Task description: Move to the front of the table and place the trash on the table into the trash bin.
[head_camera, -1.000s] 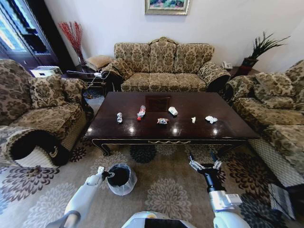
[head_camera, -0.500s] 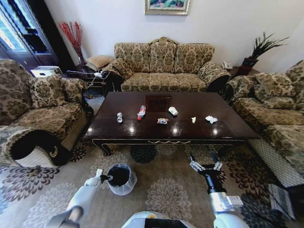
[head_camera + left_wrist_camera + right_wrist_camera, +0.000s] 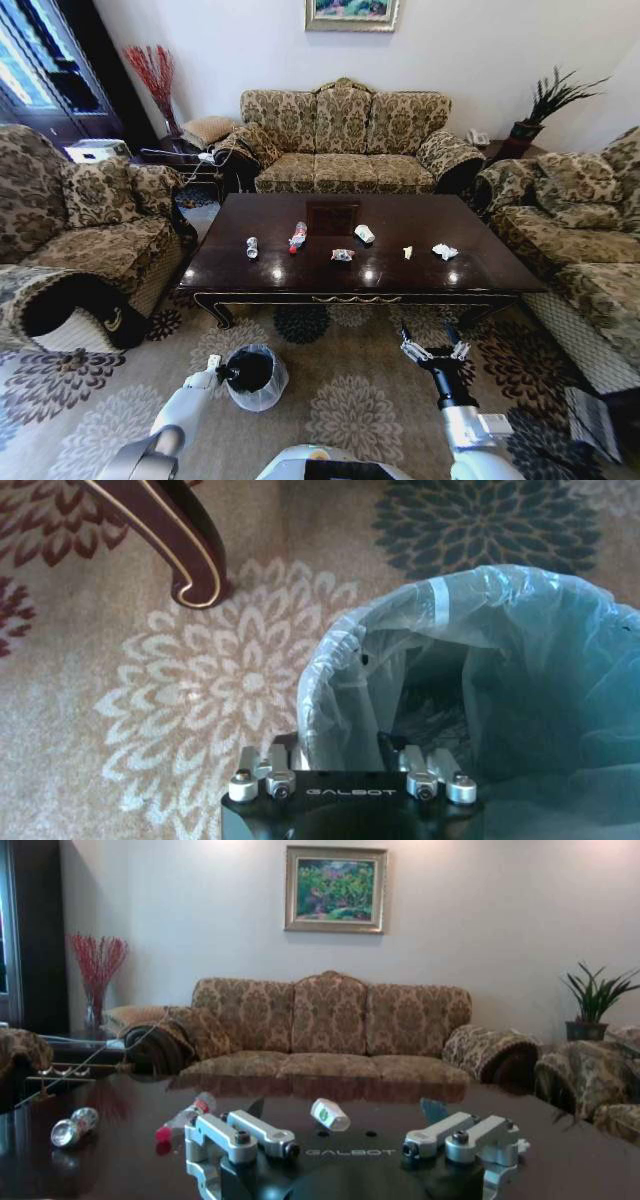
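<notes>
Facing the table (image 3: 470,262) from its long front side, the robot appears to have the approach largely in hand, while no sorting shows as done. All six bits of trash lie in a loose row across the dark top: the silvery can (image 3: 252,247), the red-and-white tube (image 3: 297,236), the colourful wrapper (image 3: 342,255), the paper cup (image 3: 364,234), a yellowish scrap (image 3: 407,252) and the crumpled tissue (image 3: 444,251). The trash bin (image 3: 262,394) stands on the carpet, near the table's front left leg, and what shows of its inside holds no trash. The left gripper (image 3: 222,372) sits at the bin's rim, its fingers still closing over the bag's folded edge as far as the wrist view shows. The right gripper (image 3: 434,349) hangs spread wide and empty, short of the table edge. The bin's bottom stays dark and hard to read.
</notes>
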